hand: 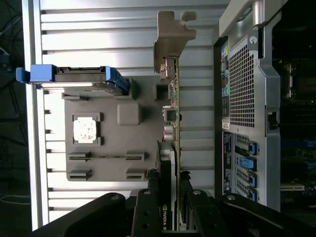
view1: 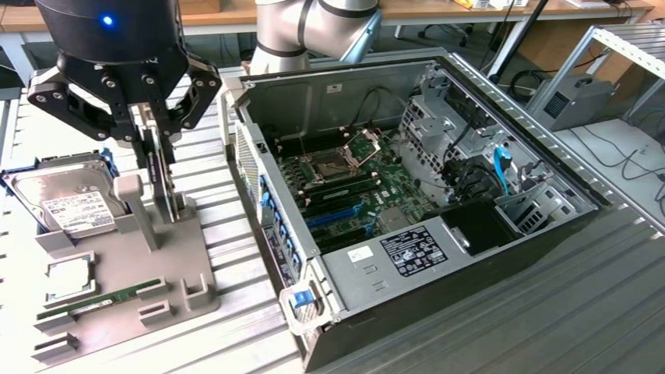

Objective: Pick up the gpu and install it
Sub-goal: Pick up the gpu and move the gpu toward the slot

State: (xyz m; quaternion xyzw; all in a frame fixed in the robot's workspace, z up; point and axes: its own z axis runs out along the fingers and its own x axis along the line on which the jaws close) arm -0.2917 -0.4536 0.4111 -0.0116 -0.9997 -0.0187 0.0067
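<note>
Gpu [view1: 158,183] stands up on its thin edge at the grey holder tray [view1: 124,265], in the upper left of the exterior view, with its silver bracket [hand: 173,34] sticking out past the tray's end. The pincer [view1: 156,140] comes down from above and is clamped on the gpu, one finger on each flat side. I cannot tell if the card has left its slot in the tray. The hard drive [view1: 68,202], the square chip [view1: 68,280] and the green memory stick [view1: 99,300] lie on the same tray, untouched. The open computer case [view1: 416,202] sits just beside the tray on the metal worktop [view1: 582,312]. I think the pick-up step is in hand. It calls for a firm hold and a straight lift, so the card does not catch on the tray's posts.
</note>
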